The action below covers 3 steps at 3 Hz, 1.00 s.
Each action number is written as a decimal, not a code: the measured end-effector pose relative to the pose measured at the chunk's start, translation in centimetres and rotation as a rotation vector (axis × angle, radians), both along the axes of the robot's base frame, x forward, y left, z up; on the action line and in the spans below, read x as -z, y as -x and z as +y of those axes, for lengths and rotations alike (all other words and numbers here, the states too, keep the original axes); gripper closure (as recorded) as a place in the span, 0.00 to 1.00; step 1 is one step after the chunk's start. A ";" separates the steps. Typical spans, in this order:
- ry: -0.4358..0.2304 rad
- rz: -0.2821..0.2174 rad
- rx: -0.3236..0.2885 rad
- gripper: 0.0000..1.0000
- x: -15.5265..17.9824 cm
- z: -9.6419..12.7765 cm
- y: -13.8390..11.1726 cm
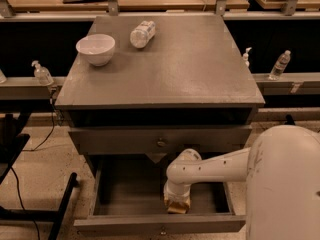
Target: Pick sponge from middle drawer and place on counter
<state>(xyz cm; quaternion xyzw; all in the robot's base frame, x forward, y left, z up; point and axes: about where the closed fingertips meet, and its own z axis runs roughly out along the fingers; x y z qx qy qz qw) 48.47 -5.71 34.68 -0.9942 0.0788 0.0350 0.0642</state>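
Note:
The middle drawer [120, 196] is pulled open below the counter [170, 64]; it is a shallow grey box with a narrow front panel. My white arm reaches down into its right half, and the gripper [176, 200] points down at the drawer floor near the front wall. The gripper's yellow fingers show directly under the wrist, against the floor. The wrist hides the rest of them. I cannot see whether the gripper has hold of the sponge.
On the counter stand a white bowl [96, 48] at the back left and a clear plastic bottle [142, 33] lying on its side beside it. A shut drawer with a round knob [161, 143] sits above the open one. My white body [287, 184] fills the lower right.

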 end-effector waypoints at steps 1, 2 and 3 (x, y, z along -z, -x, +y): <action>-0.054 -0.062 0.015 1.00 -3.8 -0.4 -0.1; -0.149 -0.121 0.044 1.00 -9.9 -0.7 -0.7; -0.227 -0.149 0.011 1.00 -15.2 -0.3 -0.3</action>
